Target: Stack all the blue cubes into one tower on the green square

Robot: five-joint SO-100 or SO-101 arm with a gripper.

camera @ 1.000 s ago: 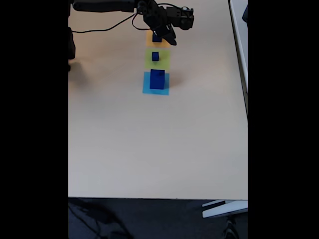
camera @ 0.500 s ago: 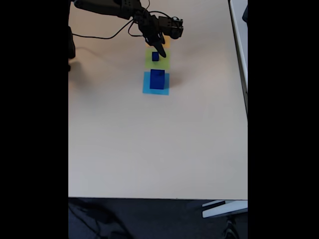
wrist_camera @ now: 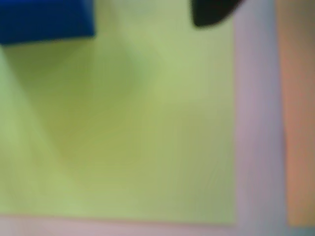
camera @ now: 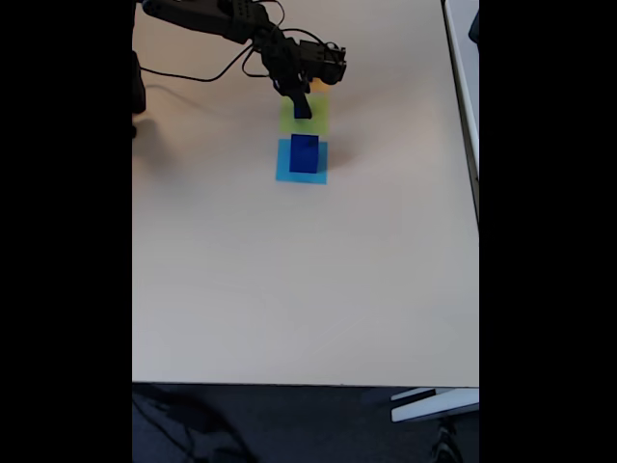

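In the fixed view the claw (camera: 302, 109) hangs over the green square (camera: 320, 120), covering its small blue cube; whether its jaws are apart is unclear. A larger blue cube (camera: 304, 154) sits just beside, on the light-blue square (camera: 284, 172).

Royal-blue cube (wrist_camera: 47, 19), lime-green square (wrist_camera: 123, 128)

Pale beige table (camera: 308, 280) takes up most of the fixed view, evenly lit, soft shadows. Dark floor (camera: 289, 424) below its near edge. White furniture edge (camera: 465, 87) along the right side. Grey-white bracket-like piece (camera: 434, 405) at lower right.
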